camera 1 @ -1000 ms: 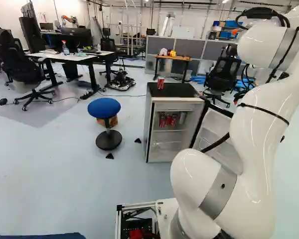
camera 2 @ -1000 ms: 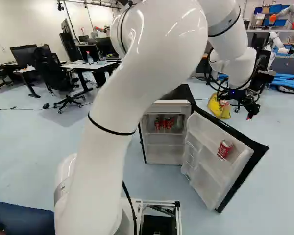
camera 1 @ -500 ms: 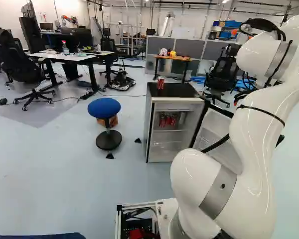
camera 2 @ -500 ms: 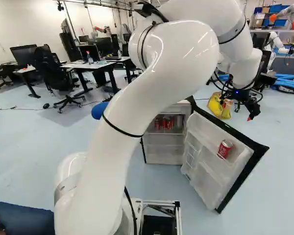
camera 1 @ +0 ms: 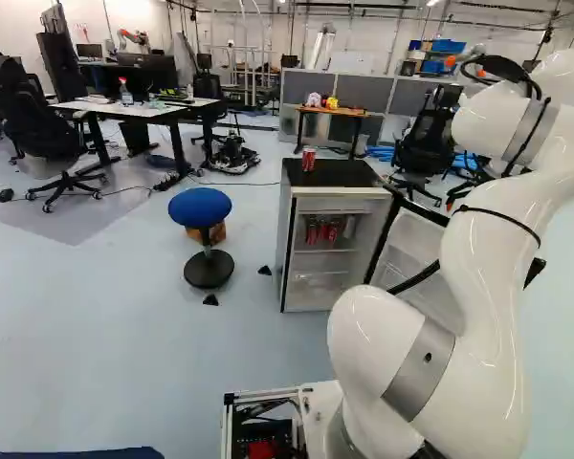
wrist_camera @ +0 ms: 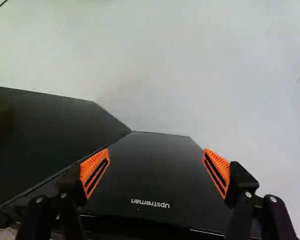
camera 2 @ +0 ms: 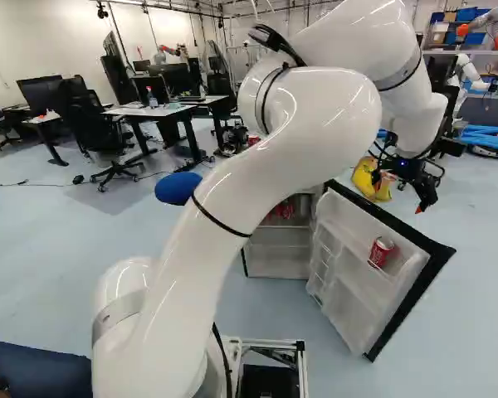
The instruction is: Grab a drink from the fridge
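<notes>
My gripper [camera 2: 418, 184] hangs beyond the fridge door [camera 2: 367, 278] in the right base view. From the wrist, the gripper [wrist_camera: 156, 172] is open, its orange pads wide apart, with the door's black outer face [wrist_camera: 155, 157] behind the gap and nothing held. The fridge [camera 1: 285, 244] stands with its door swung open. Several red cans [camera 1: 322, 229] sit on its upper shelf, partly hidden by the arm in the right base view. One red can [camera 2: 382, 251] is in the door rack, another [camera 1: 308, 159] on the black top.
A blue stool [camera 1: 200, 207] stands beside the fridge in the left base view. Behind are a small wooden table [camera 1: 333, 111], an office chair [camera 1: 429, 139] and desks [camera 1: 139, 110]. A yellow bag [camera 2: 370, 181] lies on the floor near the gripper. Another robot [camera 2: 473, 75] stands farther back.
In the right base view my upper arm has swung rightward, uncovering the stool and covering part of the fridge. The gripper has shifted slightly and stays open. Base, fridge and cans have not moved.
</notes>
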